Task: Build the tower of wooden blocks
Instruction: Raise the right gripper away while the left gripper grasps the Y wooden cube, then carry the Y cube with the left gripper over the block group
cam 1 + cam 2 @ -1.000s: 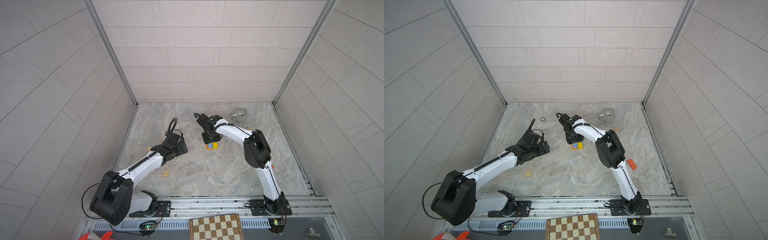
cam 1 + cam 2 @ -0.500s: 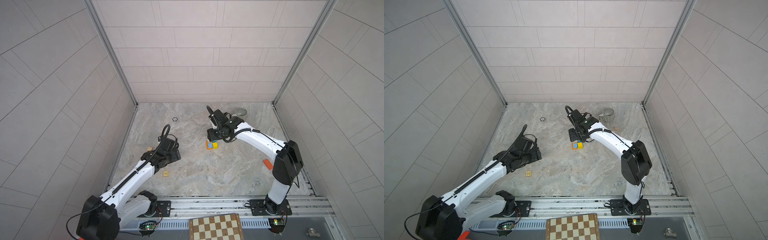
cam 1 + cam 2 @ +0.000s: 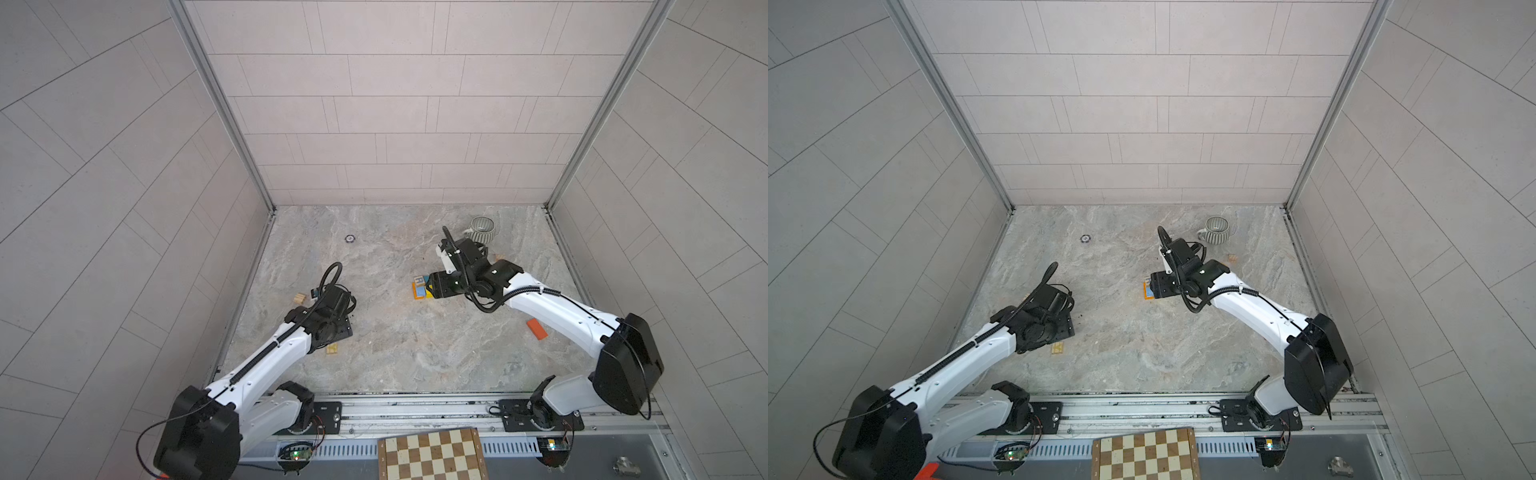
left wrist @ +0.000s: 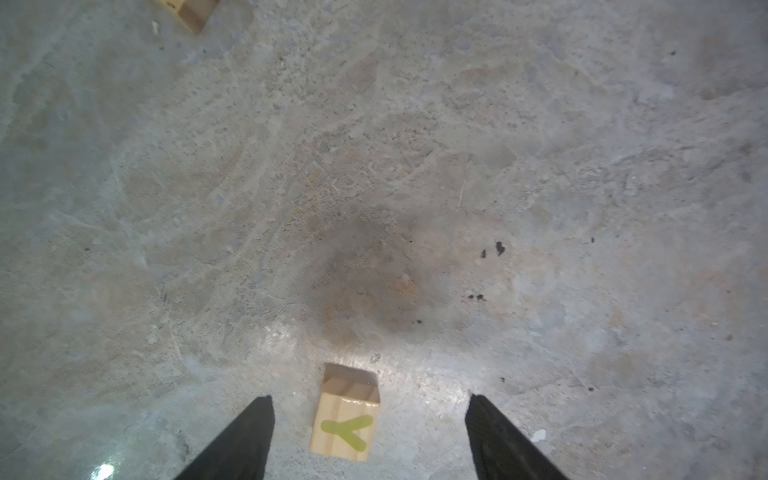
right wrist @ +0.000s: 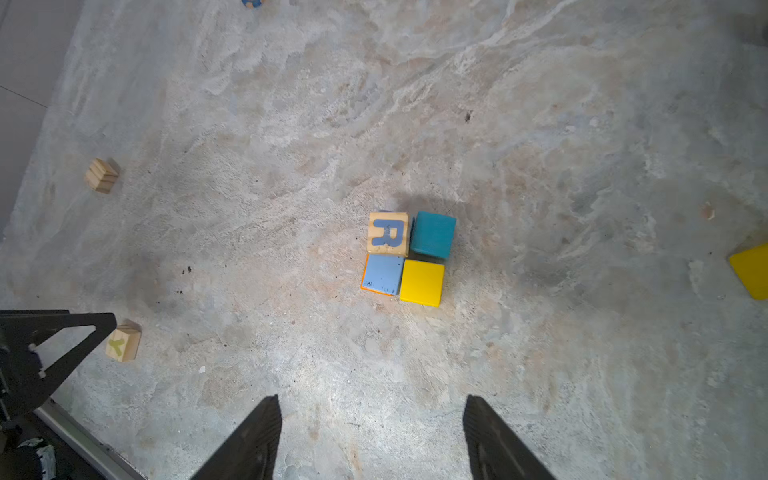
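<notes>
Wide open over the Y block (image 4: 345, 419), 8 o'clock from the tower (image 3: 419, 287), the left hand (image 4: 370, 398) could knock it away by shutting crooked; right hand (image 5: 371, 398) wide, empty.

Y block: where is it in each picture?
In a top view: Y block peeking out beside the left arm.
In a top view: Y block, same spot.
Left wrist: Y block between the open jaws.
Right wrist: Y block beside the other arm's finger.
Landmark: the plain wood block.
</notes>
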